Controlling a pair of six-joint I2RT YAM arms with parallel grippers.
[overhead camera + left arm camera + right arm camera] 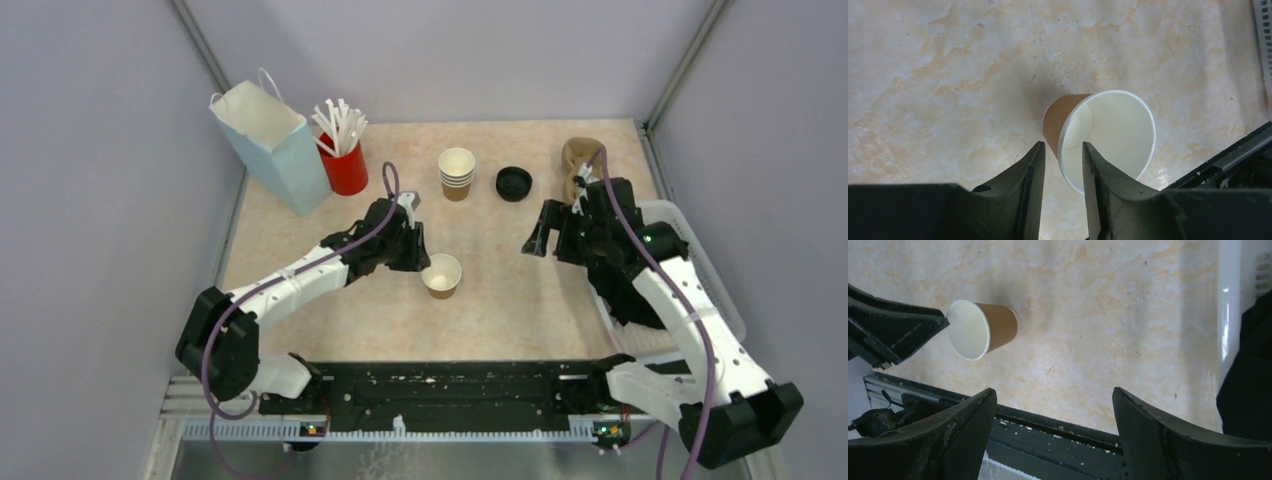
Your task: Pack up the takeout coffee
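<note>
Two grippers: left gripper [1063,147] narrowly astride the cup [1108,135] rim, right gripper [1054,392] wide.

Soft, even overhead light; a faint shadow hugs the paper cup [1108,135], jaws slightly blurred.

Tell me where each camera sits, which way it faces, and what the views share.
Top external: fixed above and behind the bases, looking down on the beige marbled tabletop; left arm and right arm both show.
Left wrist: on the left arm, looking down past the left claw at the lidless small brown paper cup.
Right wrist: on the right arm, looking down between the wide right claw at the tabletop.
Shared: all three show that cup.
</note>
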